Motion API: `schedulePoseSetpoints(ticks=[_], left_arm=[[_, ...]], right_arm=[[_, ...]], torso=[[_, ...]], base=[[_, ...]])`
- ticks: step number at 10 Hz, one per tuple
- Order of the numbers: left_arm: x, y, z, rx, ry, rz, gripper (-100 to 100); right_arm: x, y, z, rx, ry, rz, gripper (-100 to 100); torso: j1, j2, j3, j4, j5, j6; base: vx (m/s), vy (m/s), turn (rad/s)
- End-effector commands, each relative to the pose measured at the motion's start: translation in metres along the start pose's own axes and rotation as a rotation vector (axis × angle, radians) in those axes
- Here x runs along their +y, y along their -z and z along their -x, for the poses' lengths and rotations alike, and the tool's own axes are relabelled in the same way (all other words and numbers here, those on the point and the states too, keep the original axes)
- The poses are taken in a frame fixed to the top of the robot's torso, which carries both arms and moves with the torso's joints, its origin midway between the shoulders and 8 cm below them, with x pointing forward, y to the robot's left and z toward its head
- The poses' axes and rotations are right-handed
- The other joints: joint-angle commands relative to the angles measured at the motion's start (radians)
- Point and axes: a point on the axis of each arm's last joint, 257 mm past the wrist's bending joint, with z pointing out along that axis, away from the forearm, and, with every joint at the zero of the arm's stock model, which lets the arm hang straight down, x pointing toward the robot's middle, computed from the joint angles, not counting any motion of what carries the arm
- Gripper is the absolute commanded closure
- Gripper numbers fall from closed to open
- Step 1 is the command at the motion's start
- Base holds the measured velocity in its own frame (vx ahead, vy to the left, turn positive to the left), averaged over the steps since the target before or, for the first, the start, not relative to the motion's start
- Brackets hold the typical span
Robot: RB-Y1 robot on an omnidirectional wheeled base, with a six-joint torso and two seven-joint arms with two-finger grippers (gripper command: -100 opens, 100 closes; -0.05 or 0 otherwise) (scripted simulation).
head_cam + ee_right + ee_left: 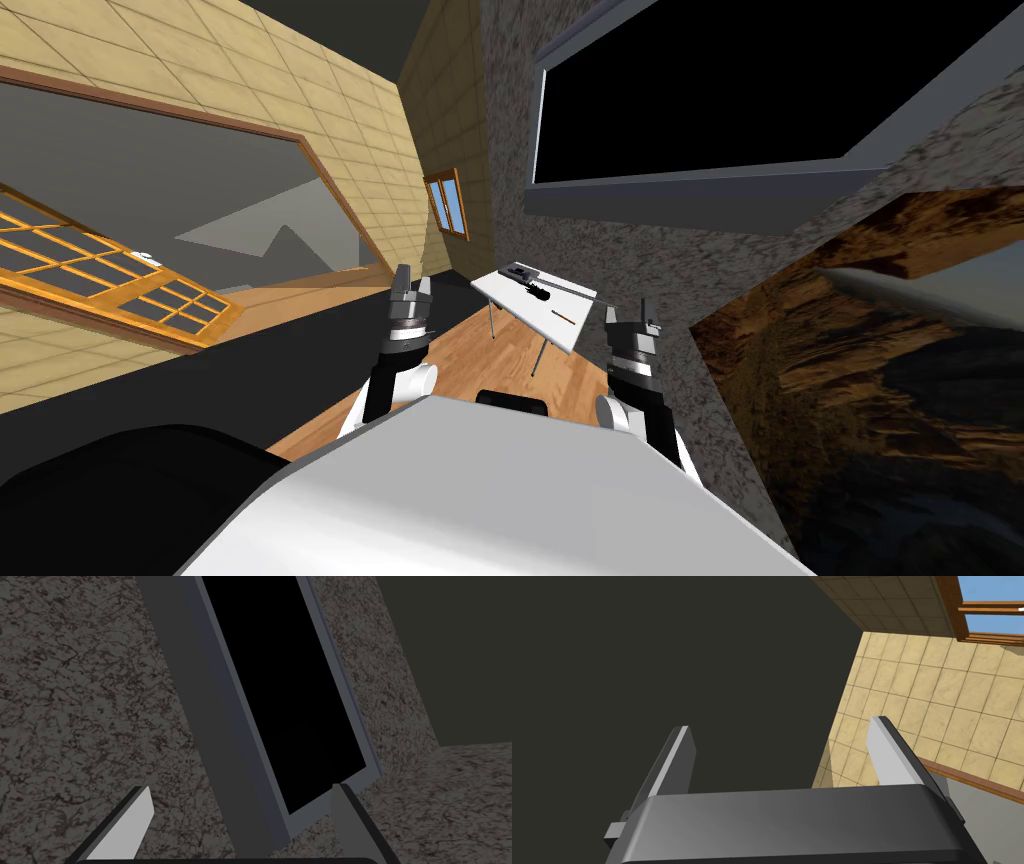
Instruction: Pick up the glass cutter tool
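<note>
You're in the approach step, nothing is grasped yet. The white table stands ahead of you and well apart from both arms, with a stretch of wooden floor between.

Three small things lie on it. A dark flat item is at the far end and a black lumpy item sits mid-table. A thin brownish stick lies nearer the right edge. The stick is my best guess for the glass cutter, though it's too small here to confirm.

The left gripper is raised in front of the chest with its fingers spread wide and nothing between them. The right gripper is the same: raised, wide, empty.

For the next move:
- Drive the base forward to the near edge of the table so the tool comes within arm's reach.
- Point a wrist camera down at the tabletop to confirm which item is the cutter.
- The right arm looks the better pick, since the stick lies toward that side.
- The tool is thin and lies flat, so you'd want a top-down approach with the fingers straddling it across its width and kept wide until they're down at the surface.
</note>
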Motion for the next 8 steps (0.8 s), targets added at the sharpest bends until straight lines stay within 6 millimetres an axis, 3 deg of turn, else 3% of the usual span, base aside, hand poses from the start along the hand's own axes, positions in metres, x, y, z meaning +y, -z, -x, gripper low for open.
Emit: schedulePoseSetpoints(ticks=[1, 8], left_arm=[[0.0, 0.0, 0.0, 0.0, 0.0, 0.0, 0], [0.0, 0.0, 0.0, 0.0, 0.0, 0.0, 0]], right_arm=[[-0.003, 0.0, -0.002, 0.045, 0.055, -0.006, -100], [-0.015, 0.001, -0.01, 0.215, 0.258, -0.021, -100]], torso=[[0.0, 0.0, 0.0, 0.0, 0.0, 0.0], [0.003, 0.005, 0.003, 0.001, 0.001, 0.0]], base=[[-0.042, 0.023, 0.062], [-0.076, 0.044, 0.061]])
